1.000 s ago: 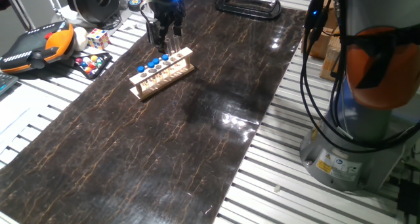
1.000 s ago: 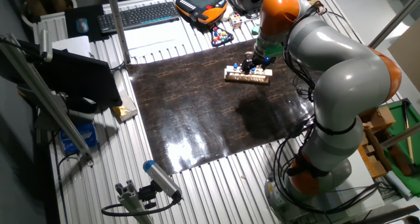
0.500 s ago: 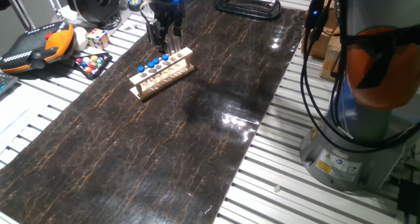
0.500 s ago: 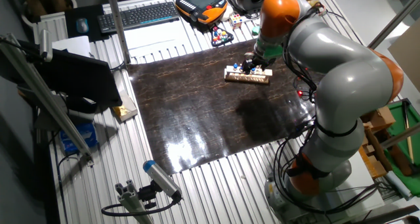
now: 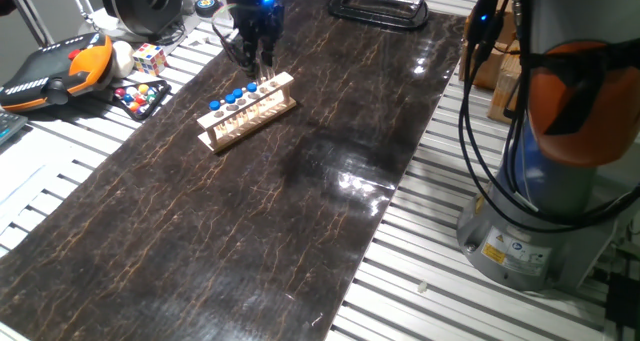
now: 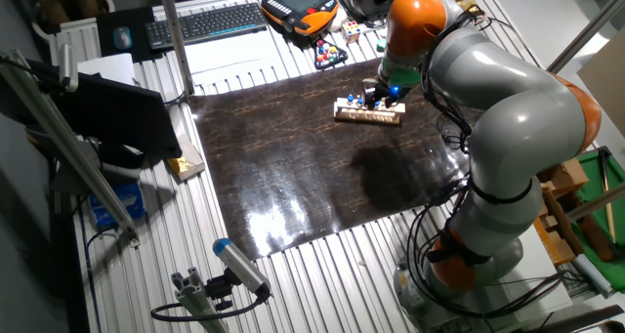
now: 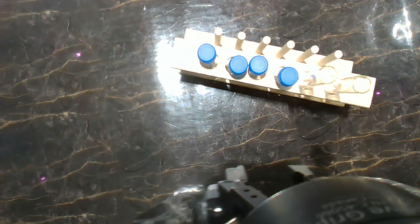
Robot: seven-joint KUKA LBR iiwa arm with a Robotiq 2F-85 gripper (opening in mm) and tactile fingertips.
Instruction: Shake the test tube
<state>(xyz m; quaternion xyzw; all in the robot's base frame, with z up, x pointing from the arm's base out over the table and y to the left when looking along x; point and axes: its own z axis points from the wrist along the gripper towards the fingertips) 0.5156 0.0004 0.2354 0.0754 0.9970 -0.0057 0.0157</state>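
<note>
A wooden rack (image 5: 247, 114) (image 7: 275, 79) (image 6: 369, 113) stands on the dark marbled mat. Several test tubes with blue caps sit in its holes, one of them at the end of the row (image 7: 207, 53) (image 5: 215, 108). Two taller uncapped clear tubes (image 7: 328, 74) fill the other end. My gripper (image 5: 252, 67) (image 6: 385, 91) hangs just above the far half of the rack, open, with nothing between its fingers. It touches no tube. The fingers show at the bottom of the hand view.
Left of the mat lie an orange-and-black teach pendant (image 5: 60, 69), a puzzle cube (image 5: 149, 57) and coloured balls (image 5: 140, 96). A black clamp (image 5: 378, 5) lies at the mat's far end. The arm's base (image 5: 530, 231) and its cables stand to the right.
The gripper has moved down a little toward the rack and its fingers look closer together. All the blue-capped tubes stay in the rack.
</note>
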